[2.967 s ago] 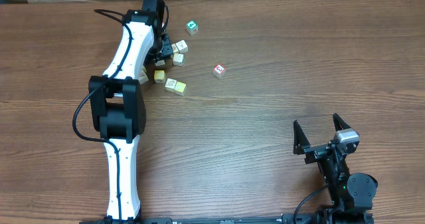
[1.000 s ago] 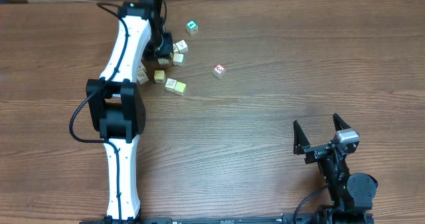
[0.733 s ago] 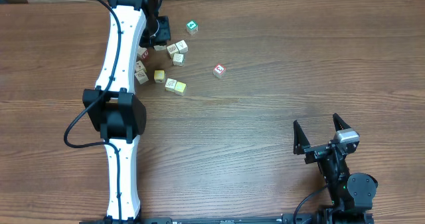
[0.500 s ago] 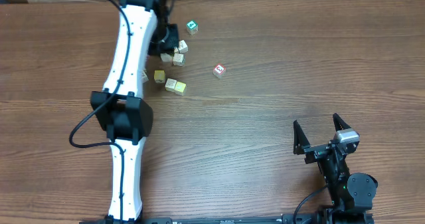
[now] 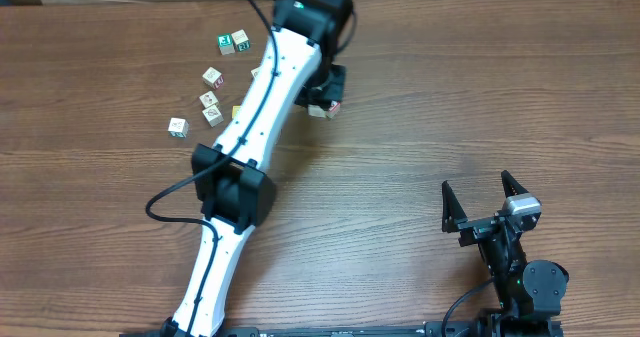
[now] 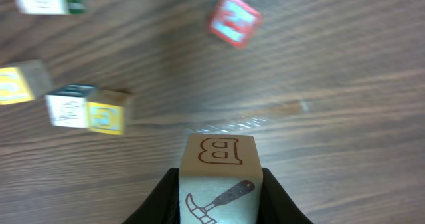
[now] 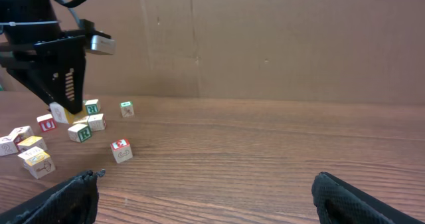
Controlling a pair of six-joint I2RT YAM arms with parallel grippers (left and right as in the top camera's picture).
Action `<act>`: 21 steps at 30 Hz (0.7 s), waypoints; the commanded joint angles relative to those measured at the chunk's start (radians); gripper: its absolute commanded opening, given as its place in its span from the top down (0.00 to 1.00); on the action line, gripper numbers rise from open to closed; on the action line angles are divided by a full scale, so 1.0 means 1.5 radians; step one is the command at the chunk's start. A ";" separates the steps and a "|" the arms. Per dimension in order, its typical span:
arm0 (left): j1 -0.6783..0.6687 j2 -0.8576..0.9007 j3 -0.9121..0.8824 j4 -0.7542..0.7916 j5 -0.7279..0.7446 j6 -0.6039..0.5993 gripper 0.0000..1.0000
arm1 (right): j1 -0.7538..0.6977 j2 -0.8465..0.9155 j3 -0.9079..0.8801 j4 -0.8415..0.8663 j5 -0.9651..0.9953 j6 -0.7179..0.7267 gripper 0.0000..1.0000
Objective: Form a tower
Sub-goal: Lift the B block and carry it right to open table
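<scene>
**A:** Overhead first. Since half a second ago the white left arm (image 5: 262, 107) has swung from the upper left of the frame to upper middle, and the left gripper (image 5: 323, 95) hangs there. The loose cubes (image 5: 211, 76) meant for the tower lie where they were, those at the left now uncovered.

**B:** And the right gripper (image 5: 477, 185)?

**A:** Lower right, unmoved, with its black jaws spread wide over the brown, grained table (image 5: 430, 117).

**B:** Left wrist view?

**A:** At bottom centre the jaws pinch a pale wooden cube (image 6: 217, 177) (a B burnt into one face, a hammer on the next). A red-faced cube (image 6: 234, 19) blurs at the top. At left, a yellow cube (image 6: 106, 116) touches a white one (image 6: 66, 108).

**B:** Right wrist view?

**A:** The held cube (image 7: 58, 112) is at far left under the dark fingers. The red-faced cube (image 7: 120, 149) sits lower and to its right. A smooth cardboard wall (image 7: 299, 38) stands behind.
</scene>
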 commanded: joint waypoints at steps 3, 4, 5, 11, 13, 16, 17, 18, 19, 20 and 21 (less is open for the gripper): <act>-0.058 -0.013 0.004 -0.002 0.000 -0.073 0.80 | 0.003 -0.006 -0.007 0.003 0.006 0.002 0.00; -0.070 -0.013 -0.002 -0.002 0.000 -0.087 0.80 | 0.003 -0.006 -0.007 0.003 0.006 0.002 0.00; -0.080 -0.013 -0.007 -0.002 -0.001 -0.096 0.80 | 0.003 -0.006 -0.007 0.003 0.006 0.002 0.00; -0.131 -0.013 -0.021 -0.002 -0.065 -0.188 0.84 | 0.003 -0.006 -0.007 0.003 0.006 0.002 0.00; -0.141 -0.013 -0.022 -0.002 -0.073 -0.210 0.84 | 0.003 -0.006 -0.007 0.003 0.006 0.002 0.00; -0.147 -0.012 -0.023 -0.002 -0.077 -0.240 0.84 | 0.003 -0.006 -0.007 0.003 0.006 0.002 0.00; -0.148 -0.012 -0.023 -0.002 -0.077 -0.244 0.85 | 0.003 -0.006 -0.007 0.003 0.006 0.002 0.00; -0.149 -0.011 -0.023 -0.002 -0.077 -0.244 0.87 | 0.003 -0.006 -0.007 0.003 0.006 0.002 0.00; -0.149 -0.010 -0.023 -0.002 -0.077 -0.248 0.87 | 0.003 -0.006 -0.007 0.003 0.006 0.002 0.00; -0.149 -0.010 -0.023 -0.002 -0.077 -0.256 0.87 | 0.003 -0.006 -0.007 0.003 0.006 0.002 0.00; -0.149 -0.010 -0.024 -0.002 -0.077 -0.267 0.86 | 0.003 -0.006 -0.007 0.003 0.006 0.002 0.00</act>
